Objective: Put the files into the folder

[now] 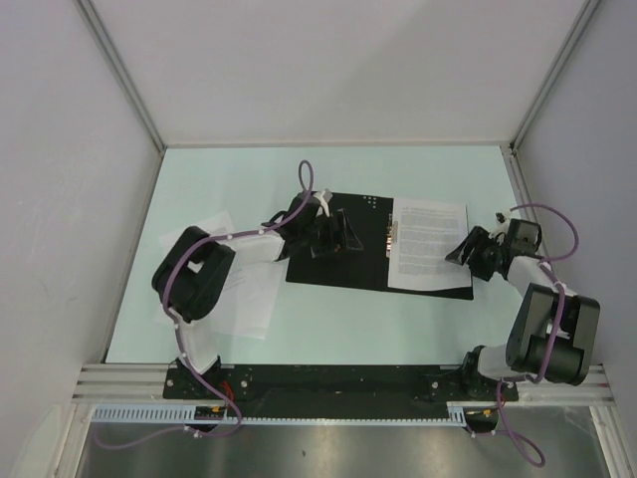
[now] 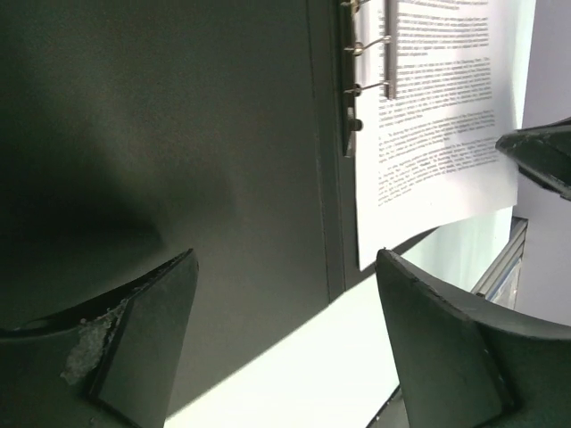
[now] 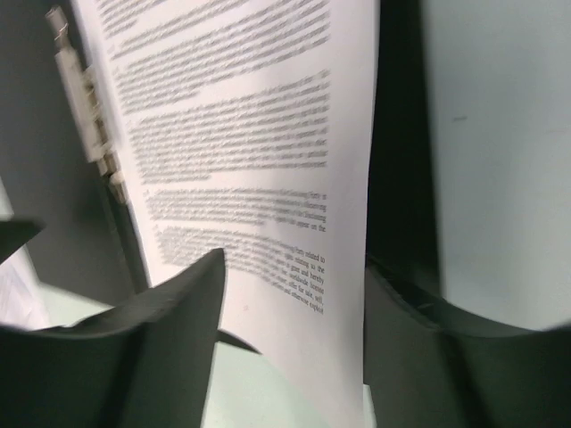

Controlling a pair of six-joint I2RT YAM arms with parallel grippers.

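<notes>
Leftmost, on the pale green table: loose white files, thin and overlapping, partly hidden under the left arm; at least two, exact number hard to tell. Next, over the bare left half of the folder: left gripper, fingers spread wide, gripping nothing. Beneath it, lying open and flat near mid-table: that one folder, black inside, with a single metal spine clip running down its middle. Further right, on the folder's right half and just beside the clip: one printed sheet, white, covered in blocks of small black text. Lastly, at that sheet's right edge: right gripper, fingers parted, pinching nothing, the paper's edge lifted up into the gap.
</notes>
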